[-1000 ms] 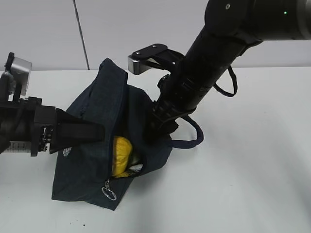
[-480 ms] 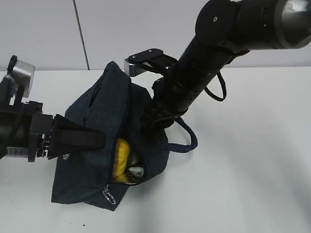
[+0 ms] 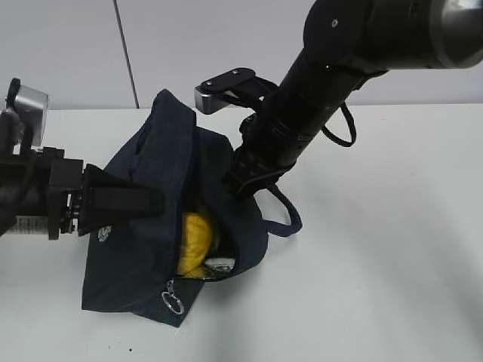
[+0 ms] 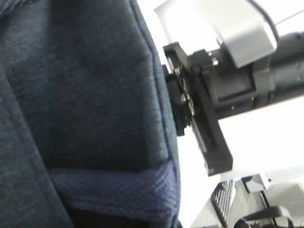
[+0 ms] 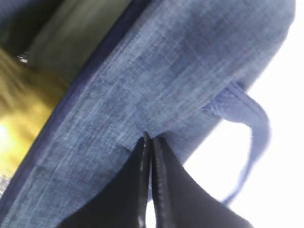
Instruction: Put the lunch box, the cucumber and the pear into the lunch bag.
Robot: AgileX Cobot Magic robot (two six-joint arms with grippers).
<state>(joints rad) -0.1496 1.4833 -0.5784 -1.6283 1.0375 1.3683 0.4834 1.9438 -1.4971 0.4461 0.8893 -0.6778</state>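
The navy lunch bag (image 3: pixel 136 249) lies on the white table with its zipped mouth gaping. The yellow pear (image 3: pixel 195 237) shows inside it, and as a yellow blur (image 5: pixel 19 128) in the right wrist view. My left gripper (image 3: pixel 155 202) reaches in from the left, shut on the bag's left flap; navy fabric (image 4: pixel 71 85) fills the left half of its wrist view and hides the fingers. My right gripper (image 3: pixel 235 187) presses on the bag's right wall, its fingers pinched together on a crease of cloth (image 5: pixel 148 138). The lunch box and the cucumber are hidden.
The bag's looped handle (image 3: pixel 283 219) hangs off its right side onto the table. A metal ring pull (image 3: pixel 172 300) dangles at the bag's near corner. A small shiny pale patch (image 3: pixel 220 264) shows under the pear. White table (image 3: pixel 392 286) stretches right and forward.
The right gripper's fingers have closed from wide open onto the bag's right wall. The bag's mouth gapes a little wider and shows more of the pear. The left gripper stays on its flap.
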